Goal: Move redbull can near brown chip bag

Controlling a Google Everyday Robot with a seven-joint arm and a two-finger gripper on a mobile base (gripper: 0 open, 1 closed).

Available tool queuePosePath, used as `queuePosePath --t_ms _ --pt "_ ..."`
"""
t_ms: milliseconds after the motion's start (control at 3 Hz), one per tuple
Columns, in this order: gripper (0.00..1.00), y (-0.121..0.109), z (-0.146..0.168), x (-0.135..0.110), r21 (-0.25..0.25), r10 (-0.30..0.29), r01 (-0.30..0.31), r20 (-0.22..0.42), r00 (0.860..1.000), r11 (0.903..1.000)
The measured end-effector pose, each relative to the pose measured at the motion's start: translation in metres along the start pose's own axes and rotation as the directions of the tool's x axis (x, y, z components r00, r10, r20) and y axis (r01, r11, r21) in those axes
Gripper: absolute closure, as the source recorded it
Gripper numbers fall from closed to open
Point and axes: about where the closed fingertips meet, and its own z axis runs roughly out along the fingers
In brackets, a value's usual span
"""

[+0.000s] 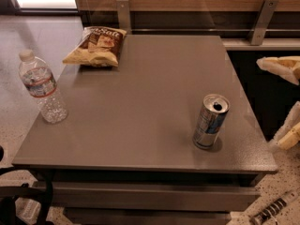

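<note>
The redbull can [210, 122] stands upright on the grey table [140, 107], near its front right corner, with its opened top showing. The brown chip bag [97, 46] lies flat at the table's far left corner, far from the can. My gripper [284, 100] is at the right edge of the view, beyond the table's right side and to the right of the can. Its two pale fingers [279, 65] are spread wide apart with nothing between them. It does not touch the can.
A clear plastic water bottle [43, 89] stands near the table's left edge. A wooden wall panel with metal brackets [260, 14] runs behind the table. Speckled floor surrounds it, and a dark chair part [18, 196] shows at lower left.
</note>
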Motion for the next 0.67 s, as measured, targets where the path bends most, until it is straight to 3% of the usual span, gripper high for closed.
queuePosePath --t_ms 333,667 --pt "0.0 0.0 0.021 -0.009 -0.004 0.002 -0.001 0.226 0.974 1.0" --pt "0.0 0.0 0.036 -0.019 -0.022 0.013 -0.005 0.388 0.921 0.9997"
